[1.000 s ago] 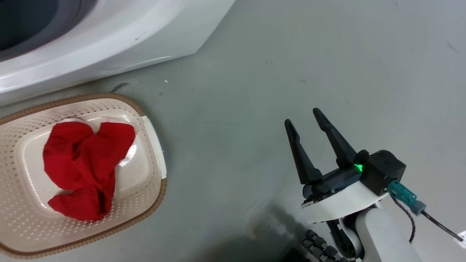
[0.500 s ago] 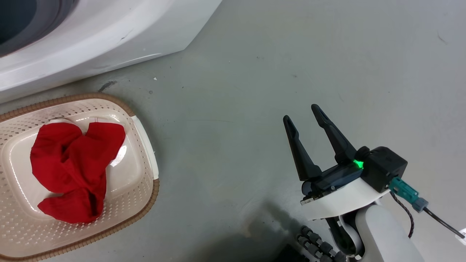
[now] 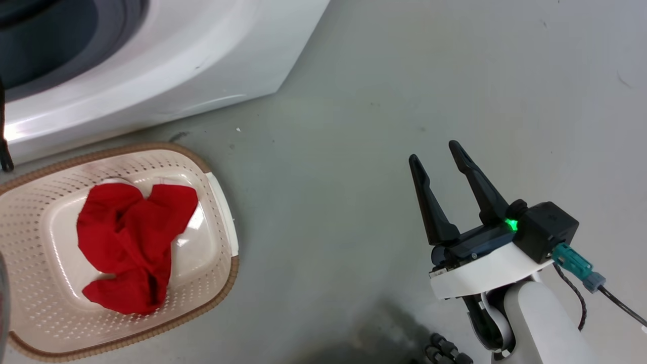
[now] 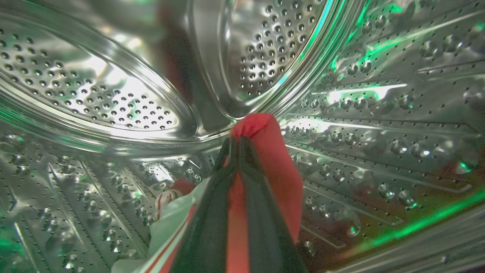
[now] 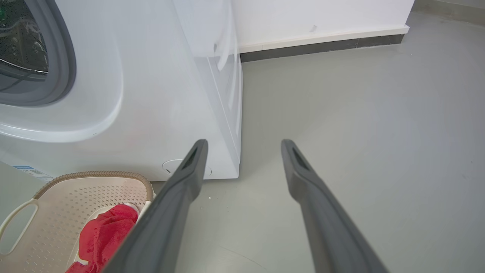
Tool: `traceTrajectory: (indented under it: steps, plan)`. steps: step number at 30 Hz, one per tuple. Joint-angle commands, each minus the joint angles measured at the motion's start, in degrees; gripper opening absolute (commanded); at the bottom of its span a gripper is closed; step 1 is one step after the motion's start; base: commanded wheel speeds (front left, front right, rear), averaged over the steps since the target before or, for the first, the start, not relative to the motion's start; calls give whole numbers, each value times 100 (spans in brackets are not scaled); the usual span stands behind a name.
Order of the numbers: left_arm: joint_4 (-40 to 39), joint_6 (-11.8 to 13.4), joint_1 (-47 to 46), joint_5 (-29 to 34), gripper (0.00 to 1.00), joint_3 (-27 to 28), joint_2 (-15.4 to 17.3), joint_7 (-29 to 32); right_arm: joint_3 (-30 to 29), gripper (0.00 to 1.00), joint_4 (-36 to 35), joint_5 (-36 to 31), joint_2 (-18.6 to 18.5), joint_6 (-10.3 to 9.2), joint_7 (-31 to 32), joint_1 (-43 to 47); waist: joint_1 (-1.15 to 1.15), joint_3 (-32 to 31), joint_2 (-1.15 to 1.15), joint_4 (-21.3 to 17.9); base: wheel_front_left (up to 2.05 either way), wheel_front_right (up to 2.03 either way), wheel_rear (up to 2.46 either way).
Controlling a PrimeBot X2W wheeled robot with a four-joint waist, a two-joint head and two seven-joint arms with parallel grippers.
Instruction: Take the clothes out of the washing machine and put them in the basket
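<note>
Laundry, two lots. Plain red garment (image 3: pixel 131 242): crumpled on the bottom of the basket (image 3: pixel 226 283), at 8 o'clock in the head view; same lobed heap as half a second ago. Basket: cream, perforated, brown woven-look rim; stands on the grey floor (image 3: pixel 354 177) just in front of the washing machine (image 3: pixel 177 65), which fills the 11 o'clock corner. Against the earlier picture, machine, basket and floor marks all sit further toward 4 o'clock together, so the camera has moved, not the things; more of the dark porthole shows now, and a thin dark strip has come in at the 9 o'clock edge, too little of it to identify. Right gripper (image 3: pixel 433 151): at 4 o'clock in the head view, over bare floor, well apart from the basket; jaws wide with nothing between them, spread unchanged from the earlier picture; green light lit at its base. Left gripper (image 4: pixel 237 141): inside the perforated steel drum (image 4: pixel 113 94); jaws drawn almost together, pinching a red fold (image 4: pixel 265 132) that bulges past the fingertips toward 12 o'clock and hangs along the finger on the 3 o'clock side. Striped cloth (image 4: pixel 170 223): white with red lines, beside the fingers at 7 o'clock, low in the drum; whether it is one piece with the red fold cannot be told.
</note>
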Motion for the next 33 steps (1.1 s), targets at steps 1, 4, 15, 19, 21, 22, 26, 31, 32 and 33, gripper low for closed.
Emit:
traceTrajectory:
  steps: [1, 4, 15, 19, 21, 22, 26, 31, 32, 33]
  plan:
    - [16, 11, 190, -58, 0, 42, -24, -257, -44, 100, 12, -44, 14, -4, -12, 41, 0, -186, 0, 77, 0, 0, 0]
    - [58, 22, 405, -151, 0, 90, -100, -706, -109, 100, 44, -95, 14, -4, -12, 115, 0, -367, 0, 152, 0, 0, 0]
    - [-1060, 115, 1981, -432, 0, 569, -386, -927, -298, 100, 217, -293, 13, -4, 73, 477, 0, -1305, 0, 469, 0, 0, 0]
    - [-1540, 80, 2610, -462, 0, 804, -522, -929, -345, 100, 168, -348, 13, -4, 176, 618, 0, -1633, 0, 599, 0, 0, 0]
    - [-1756, 63, 2891, -445, 0, 914, -615, -929, -372, 100, 139, -400, 13, -4, 232, 697, 0, -1786, 0, 673, 0, 0, 0]
    - [-1866, 50, 3005, -437, 0, 963, -656, -929, -378, 100, 130, -404, 13, -4, 250, 732, 0, -1862, 0, 707, 0, 0, 0]
    - [-2142, -41, 3500, -381, 0, 1123, -840, -930, -414, 100, 90, -463, 13, -4, 358, 870, 0, -2225, 0, 839, 0, 0, 0]
    - [-2472, -147, 4160, -367, 0, 1320, -1090, -929, -479, 100, 14, -472, 13, -4, 466, 1076, 0, -2619, 0, 964, 0, 0, 0]
    - [-2529, -168, 4275, -356, 0, 1341, -1130, -930, -496, 100, -3, -482, 13, -4, 486, 1115, 0, -2693, 0, 990, 0, 0, 0]
    - [-2587, -194, 4378, -350, 0, 1363, -1169, -930, -517, 100, -22, -485, 13, -4, 503, 1166, 0, -2768, 0, 1019, 0, 0, 0]
